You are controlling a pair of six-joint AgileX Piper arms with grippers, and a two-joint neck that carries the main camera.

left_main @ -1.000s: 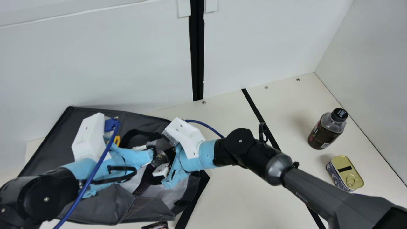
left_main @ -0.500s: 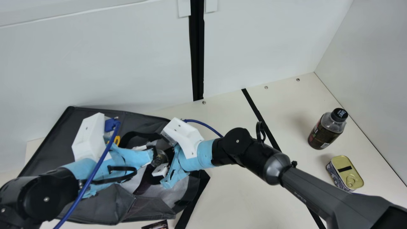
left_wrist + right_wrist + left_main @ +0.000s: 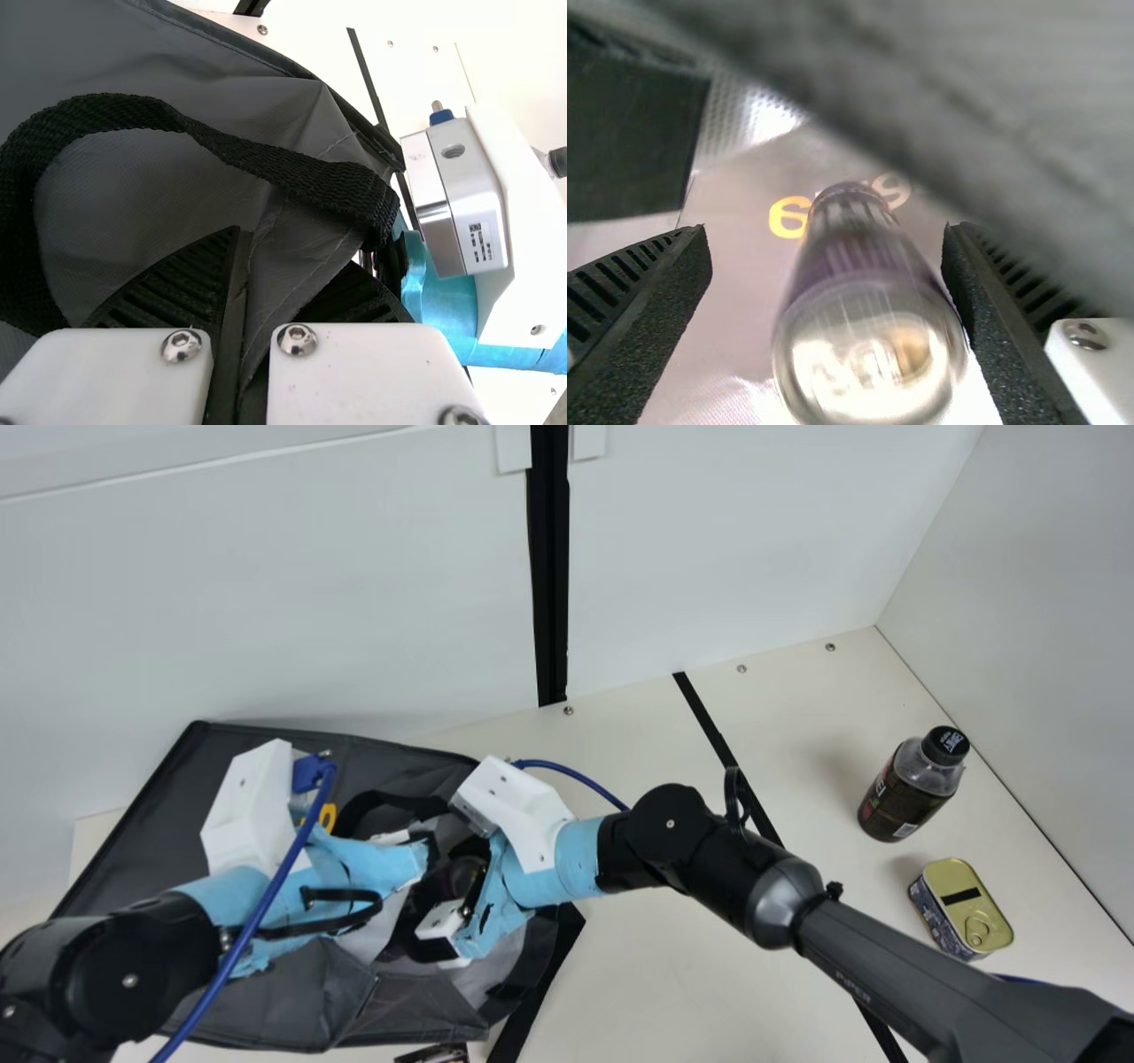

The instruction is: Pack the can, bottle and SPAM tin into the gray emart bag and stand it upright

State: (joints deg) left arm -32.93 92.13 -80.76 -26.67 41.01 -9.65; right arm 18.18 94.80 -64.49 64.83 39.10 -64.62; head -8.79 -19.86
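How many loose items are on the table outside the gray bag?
3 in the main view: a dark bottle and a tin at its right, plus a partly cut-off item at its bottom edge, near the bag. More may be hidden.

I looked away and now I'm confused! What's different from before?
The right gripper has opened its fingers and let go of the can. The can's shiny end is no longer plain in the main view, but the can is still between them. The left gripper still pinches the bag, and the bottle and tin haven't moved.
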